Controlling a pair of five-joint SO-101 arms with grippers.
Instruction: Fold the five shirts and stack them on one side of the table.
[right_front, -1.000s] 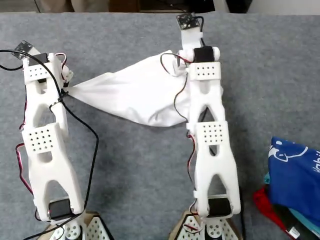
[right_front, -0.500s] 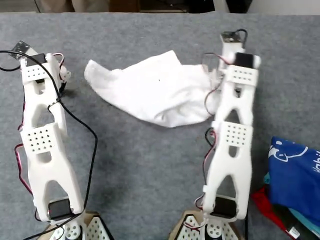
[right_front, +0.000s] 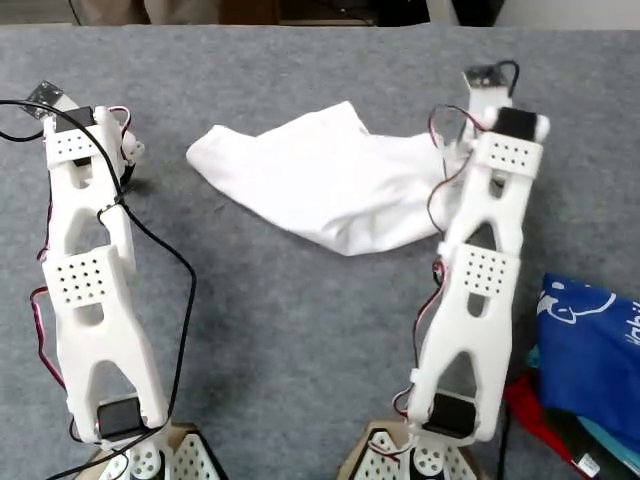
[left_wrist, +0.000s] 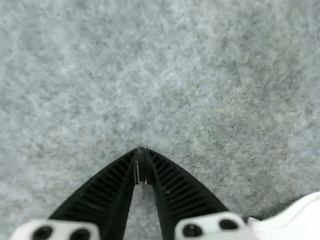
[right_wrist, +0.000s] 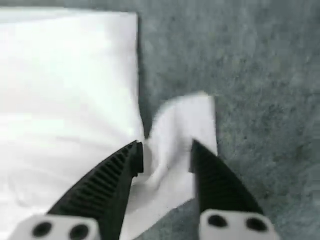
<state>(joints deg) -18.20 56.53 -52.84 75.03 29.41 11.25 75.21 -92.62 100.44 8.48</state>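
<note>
A crumpled white shirt (right_front: 330, 185) lies on the grey table top (right_front: 280, 330) between the two arms. At the shirt's right end, my right gripper (right_front: 455, 150) is part open around a fold of the cloth. In the right wrist view its black fingers (right_wrist: 125, 165) straddle that fold, at the gripper (right_wrist: 165, 150), and the rest of the shirt (right_wrist: 65, 75) spreads beside them. My left gripper (right_front: 130, 160) sits at the far left, well apart from the shirt. It is shut on nothing, its tips (left_wrist: 141, 152) meeting over bare grey surface.
A pile of shirts lies at the table's right edge, a blue one (right_front: 590, 350) on top, with red (right_front: 530, 400) and teal cloth under it. A black cable (right_front: 170, 250) trails beside the left arm.
The left gripper stayed shut, and the shirt's left corner moved away from it. The right arm swung right, dragging the shirt with it. The left arm stayed put.
</note>
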